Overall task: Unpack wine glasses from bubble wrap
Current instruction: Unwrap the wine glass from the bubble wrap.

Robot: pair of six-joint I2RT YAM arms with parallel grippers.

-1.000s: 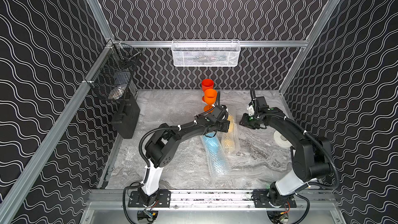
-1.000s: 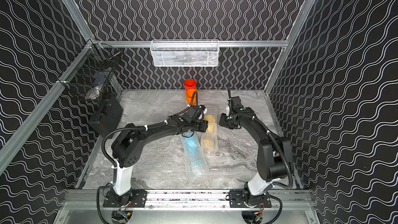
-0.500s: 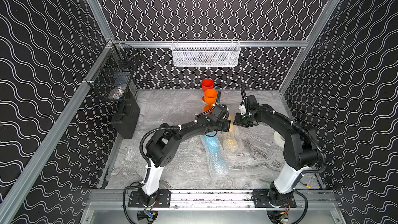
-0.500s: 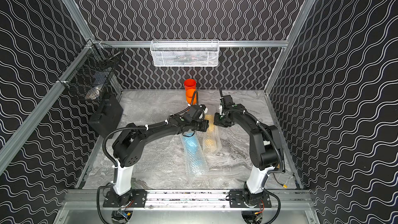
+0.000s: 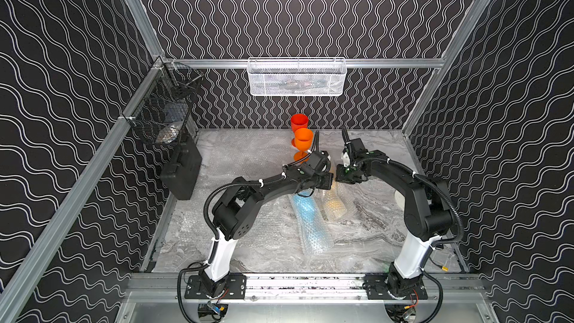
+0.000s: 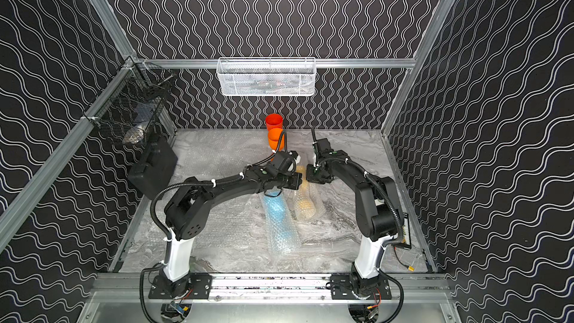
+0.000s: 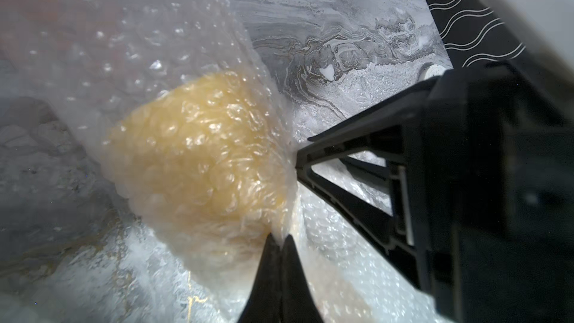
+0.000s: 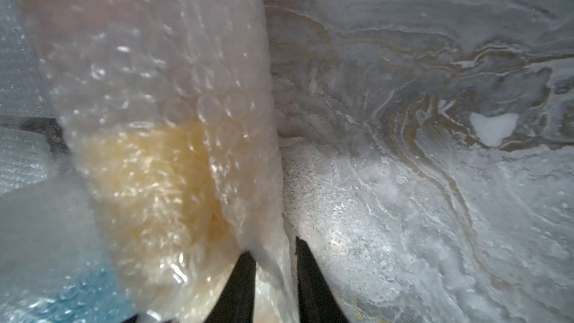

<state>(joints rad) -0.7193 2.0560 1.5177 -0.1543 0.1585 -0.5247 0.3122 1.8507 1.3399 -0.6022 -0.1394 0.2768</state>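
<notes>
Two wine glasses stand upright and unwrapped at the back: red (image 5: 299, 121) (image 6: 274, 120) and orange (image 5: 303, 141) (image 6: 275, 141). Two bubble wrap rolls lie mid-table, one showing yellow (image 5: 334, 205) (image 6: 306, 205) (image 7: 198, 156) (image 8: 149, 175), one showing light blue (image 5: 310, 222) (image 6: 279, 222). My left gripper (image 5: 331, 180) (image 6: 300, 179) (image 7: 281, 239) is shut on the far end of the yellow roll's wrap. My right gripper (image 5: 339, 178) (image 6: 307, 177) (image 8: 273, 247) faces it from the right, its narrow jaws closing around a fold of the same wrap.
A black case (image 5: 183, 172) leans at the left wall under a black wire basket (image 5: 161, 113). A white mesh basket (image 5: 296, 77) hangs on the back rail. Flat bubble wrap sheets (image 5: 236, 156) lie on the marble table. A white round object (image 5: 399, 198) sits behind the right arm.
The right gripper has swung left to the far end of the yellow roll and narrowed its jaws around the wrap. The left gripper has kept its hold in place.
</notes>
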